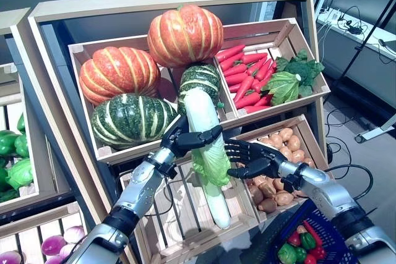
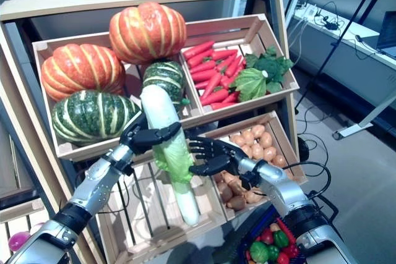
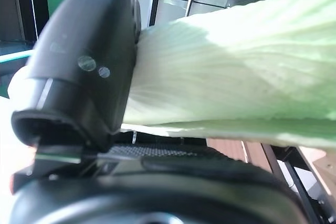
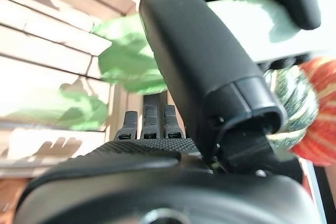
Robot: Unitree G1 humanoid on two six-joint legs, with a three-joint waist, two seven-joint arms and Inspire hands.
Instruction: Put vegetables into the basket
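My left hand (image 1: 185, 140) is shut on a long pale white-and-green vegetable (image 1: 201, 112) with crinkled green leaves at its lower end. It holds the vegetable upright in front of the wooden stand, and the lower end hangs over the lower slatted crate (image 1: 179, 214). In the left wrist view my thumb (image 3: 84, 77) presses on the pale leaf (image 3: 236, 77). My right hand (image 1: 250, 159) is open with fingers spread, right beside the leaves. The right wrist view shows its thumb (image 4: 199, 66) close to the green leaf (image 4: 126, 61). The blue basket (image 1: 339, 248) stands at the lower right with green and red vegetables (image 1: 300, 245) in it.
The wooden stand (image 1: 167, 1) rises in front of me with crates on its upper and lower shelves. A second stand (image 1: 18, 153) is at the left. A table with cables (image 1: 346, 26) and a tripod leg (image 1: 377, 131) stand at the right.
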